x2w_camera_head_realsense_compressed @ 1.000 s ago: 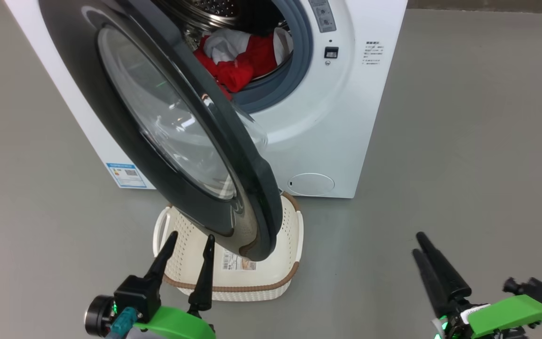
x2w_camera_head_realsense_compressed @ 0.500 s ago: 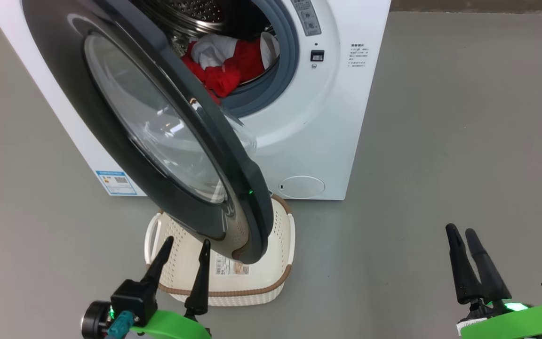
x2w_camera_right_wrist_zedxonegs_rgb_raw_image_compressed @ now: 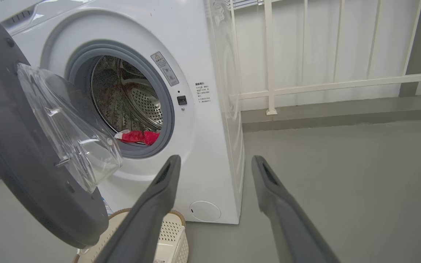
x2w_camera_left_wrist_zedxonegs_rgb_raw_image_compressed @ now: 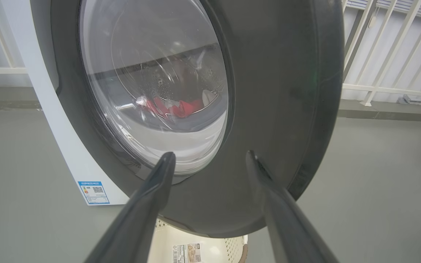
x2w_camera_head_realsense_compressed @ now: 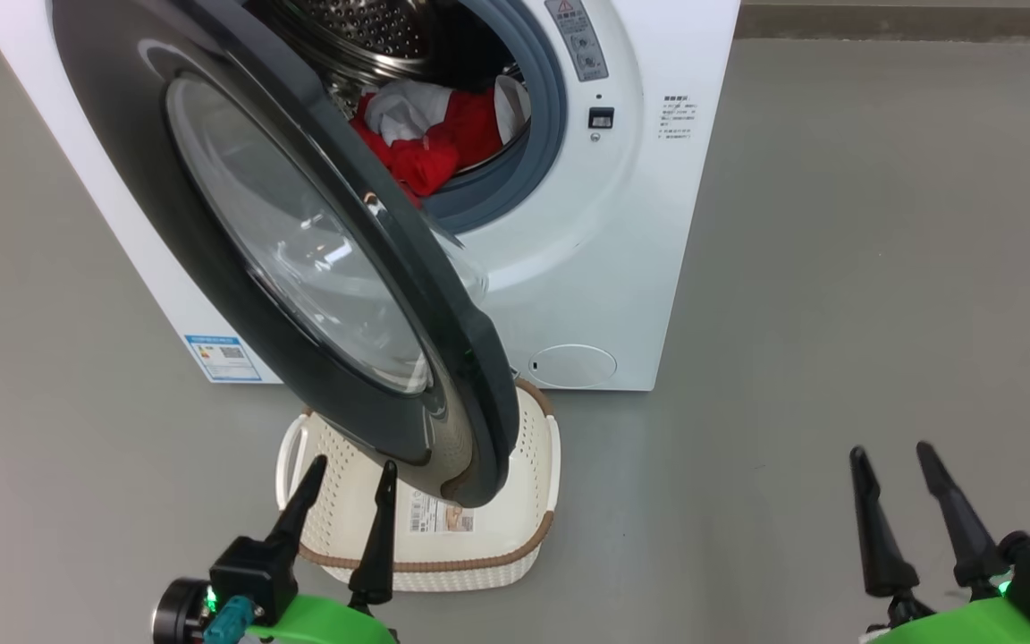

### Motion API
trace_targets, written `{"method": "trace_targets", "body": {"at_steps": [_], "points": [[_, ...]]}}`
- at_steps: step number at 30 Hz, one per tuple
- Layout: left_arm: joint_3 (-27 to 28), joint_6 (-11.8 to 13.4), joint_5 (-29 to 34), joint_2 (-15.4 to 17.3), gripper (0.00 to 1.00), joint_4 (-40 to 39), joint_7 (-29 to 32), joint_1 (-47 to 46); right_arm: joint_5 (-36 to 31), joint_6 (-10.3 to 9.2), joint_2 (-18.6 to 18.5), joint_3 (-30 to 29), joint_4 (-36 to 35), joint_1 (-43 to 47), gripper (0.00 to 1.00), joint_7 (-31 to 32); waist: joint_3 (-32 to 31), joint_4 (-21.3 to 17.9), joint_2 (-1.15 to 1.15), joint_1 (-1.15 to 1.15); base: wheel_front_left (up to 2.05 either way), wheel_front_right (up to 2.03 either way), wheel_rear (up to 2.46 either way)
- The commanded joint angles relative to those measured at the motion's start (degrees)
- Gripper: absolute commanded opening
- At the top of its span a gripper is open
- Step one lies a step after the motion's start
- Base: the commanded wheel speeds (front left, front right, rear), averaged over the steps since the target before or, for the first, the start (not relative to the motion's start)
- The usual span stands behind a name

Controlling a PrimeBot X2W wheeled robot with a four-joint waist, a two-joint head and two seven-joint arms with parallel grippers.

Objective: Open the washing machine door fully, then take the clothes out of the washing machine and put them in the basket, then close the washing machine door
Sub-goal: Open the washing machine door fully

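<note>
The white washing machine (x2w_camera_head_realsense_compressed: 604,233) (x2w_camera_right_wrist_zedxonegs_rgb_raw_image_compressed: 210,153) stands ahead with its black-rimmed glass door (x2w_camera_head_realsense_compressed: 238,268) (x2w_camera_left_wrist_zedxonegs_rgb_raw_image_compressed: 280,91) (x2w_camera_right_wrist_zedxonegs_rgb_raw_image_compressed: 20,171) swung partly open toward me. Red and white clothes (x2w_camera_head_realsense_compressed: 430,134) (x2w_camera_right_wrist_zedxonegs_rgb_raw_image_compressed: 137,137) lie in the steel drum. The cream basket (x2w_camera_head_realsense_compressed: 528,501) (x2w_camera_right_wrist_zedxonegs_rgb_raw_image_compressed: 170,237) sits on the floor under the door's lower edge. My left gripper (x2w_camera_head_realsense_compressed: 350,470) (x2w_camera_left_wrist_zedxonegs_rgb_raw_image_compressed: 210,157) is open, empty, just in front of the door's lower rim and over the basket. Open and empty too, my right gripper (x2w_camera_head_realsense_compressed: 890,456) (x2w_camera_right_wrist_zedxonegs_rgb_raw_image_compressed: 214,159) hangs over bare floor to the machine's right.
Grey floor (x2w_camera_head_realsense_compressed: 882,268) spreads wide to the right of the machine. A white railing (x2w_camera_right_wrist_zedxonegs_rgb_raw_image_compressed: 323,86) and a raised kerb run behind it. A blue label (x2w_camera_head_realsense_compressed: 222,356) sits low on the machine's left, a round flap (x2w_camera_head_realsense_compressed: 573,365) low on the front.
The head camera shifted, sliding the scene a little left. My right gripper swung rightward and turned so its two fingers now show side by side and apart. The left gripper and door hold still.
</note>
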Motion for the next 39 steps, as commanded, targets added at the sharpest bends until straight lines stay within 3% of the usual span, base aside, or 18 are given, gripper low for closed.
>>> {"method": "trace_targets", "body": {"at_steps": [1,9,30,31,32,39], "points": [[1.9,-0.3,0.3,0.6,1.00,-1.0,-0.7,0.0,-2.8,0.37,-0.4,1.2,-0.3,-0.2,1.00,-0.3,-0.2,0.0,0.00,0.00,0.00,0.00,0.00],[1.6,-0.2,0.3,0.6,1.00,-0.8,-0.7,0.5,-8.8,0.37,0.2,0.8,3.6,0.8,1.00,-0.4,-0.4,0.0,0.00,0.00,0.00,0.00,0.00],[1.7,0.1,0.2,0.6,1.00,-0.8,-0.7,0.3,-8.2,0.37,0.3,0.9,5.3,0.6,1.00,-0.4,0.2,0.0,0.00,0.00,0.00,0.00,0.00],[1.6,0.0,0.2,0.6,0.41,-0.7,-0.7,0.3,-8.2,0.37,0.3,0.9,5.4,0.6,1.00,-0.4,0.2,0.0,0.00,0.00,0.00,0.00,0.00],[1.6,0.0,0.2,0.6,0.00,-0.6,-0.7,0.3,-8.3,0.37,0.3,1.0,5.5,0.6,1.00,-0.4,0.2,0.1,0.00,0.00,0.00,0.00,0.00],[1.4,-0.2,0.2,0.6,0.00,-0.1,-0.7,0.2,-8.1,0.37,0.3,1.2,5.8,0.6,1.00,-0.4,0.1,0.1,0.00,0.00,0.00,0.00,0.00]]}}
